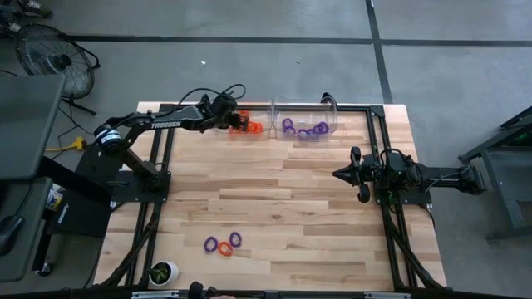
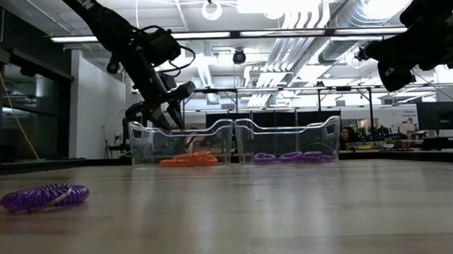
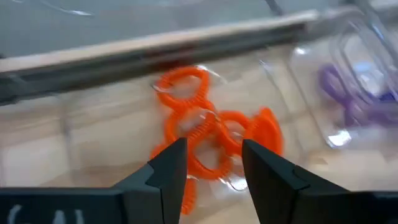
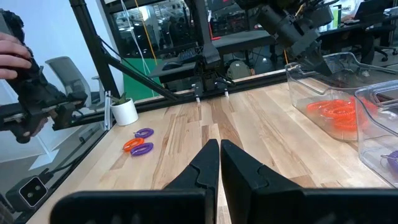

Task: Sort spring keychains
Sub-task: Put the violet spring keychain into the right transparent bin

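Two clear bins stand side by side at the table's far edge. The left bin (image 1: 259,119) holds several orange-red spring keychains (image 3: 208,134); the right bin (image 1: 330,117) holds several purple ones (image 1: 304,129). My left gripper (image 3: 214,165) hangs open just above the orange pile in the left bin, its fingers clear of the coils. Two purple keychains and one orange one (image 1: 223,244) lie loose on the table near its near edge, seen also in the right wrist view (image 4: 140,142). My right gripper (image 4: 219,149) is shut and hovers above the table's right side (image 1: 339,174).
A small white pot with a plant (image 1: 163,272) stands at the near left corner. Black frame rails (image 1: 158,199) run along both sides of the table. Bare wood lies between the bins and the loose keychains. A person's hand (image 4: 12,53) shows beyond the table.
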